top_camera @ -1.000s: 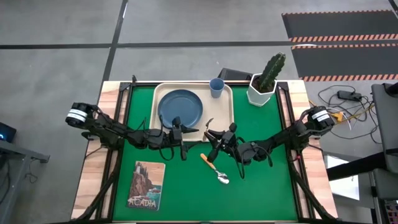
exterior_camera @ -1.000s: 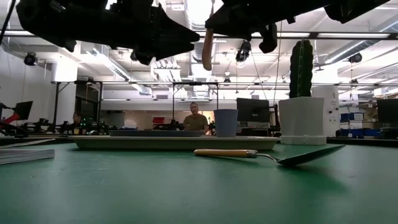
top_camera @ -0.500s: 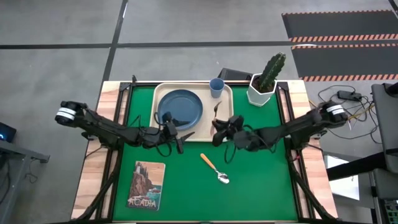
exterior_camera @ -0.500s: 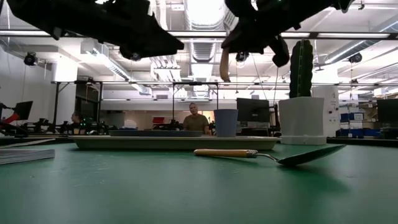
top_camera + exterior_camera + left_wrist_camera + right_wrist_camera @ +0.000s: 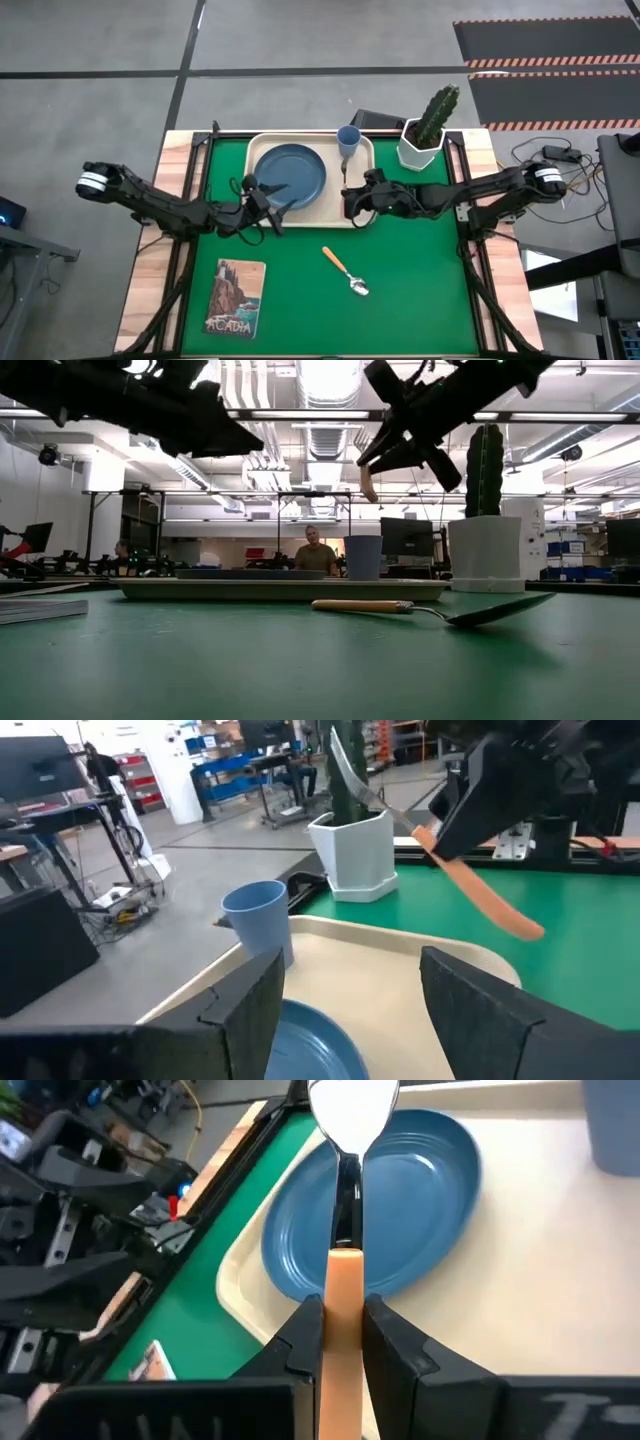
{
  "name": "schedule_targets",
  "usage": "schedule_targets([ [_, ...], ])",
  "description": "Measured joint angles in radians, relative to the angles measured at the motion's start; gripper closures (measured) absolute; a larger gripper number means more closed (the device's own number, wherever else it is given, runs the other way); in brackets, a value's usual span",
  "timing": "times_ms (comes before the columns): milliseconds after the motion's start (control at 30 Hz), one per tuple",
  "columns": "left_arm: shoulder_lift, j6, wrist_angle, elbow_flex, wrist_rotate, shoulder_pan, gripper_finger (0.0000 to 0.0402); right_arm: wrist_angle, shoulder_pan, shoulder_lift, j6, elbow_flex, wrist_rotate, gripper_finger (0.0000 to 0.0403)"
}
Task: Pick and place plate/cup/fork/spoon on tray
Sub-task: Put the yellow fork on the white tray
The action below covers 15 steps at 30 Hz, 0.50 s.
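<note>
The cream tray (image 5: 365, 160) lies at the far middle of the green mat. The dark blue plate (image 5: 290, 172) and the light-blue cup (image 5: 348, 140) stand in it. The spoon (image 5: 346, 271) lies flat on the mat nearer the front. My right gripper (image 5: 352, 197) is over the tray's right part and is shut on the orange-handled fork (image 5: 345, 176). The fork also shows in the left wrist view (image 5: 470, 885). My left gripper (image 5: 268, 207) is open and empty by the tray's near edge, beside the plate. My right gripper pinches the fork's orange handle (image 5: 345, 1305) between its two fingers, which reach in from the table's right. The metal neck and tines (image 5: 352, 1110) stick out ahead, toward the cup. The fork is tilted and clear of the tray, its handle's free end (image 5: 368, 488) lower.
A white pot with a cactus (image 5: 424, 135) stands at the far right, just beside the tray. A booklet (image 5: 236, 297) lies at the near left of the mat. A dark box (image 5: 378, 120) sits behind the tray. A person (image 5: 315, 550) is in the room beyond.
My right gripper has carried the fork from above the mat near the spoon toward the far edge, over the tray's right part. The fork has tipped from hanging nearly upright to a slant. My left gripper has drawn back toward the table's left.
</note>
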Motion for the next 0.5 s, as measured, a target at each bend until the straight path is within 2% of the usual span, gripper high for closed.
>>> schedule_targets([
  [133,-0.036,0.001,0.002,-0.027,-0.038,0.001,0.0187,-0.138,0.001,0.059,-0.033,0.13,-0.002,0.0364],
  [233,-0.052,0.0,0.003,-0.036,-0.05,0.002,0.0187,-0.367,-0.011,0.124,-0.024,0.263,-0.022,0.0364],
  [400,-0.059,0.0,0.005,-0.048,-0.05,0.002,0.0187,-0.809,-0.083,0.239,0.051,0.48,-0.202,0.0364],
  [500,-0.059,0.0,0.0,-0.06,-0.049,0.002,0.0187,-0.965,-0.134,0.304,0.062,0.56,-0.362,0.0364],
])
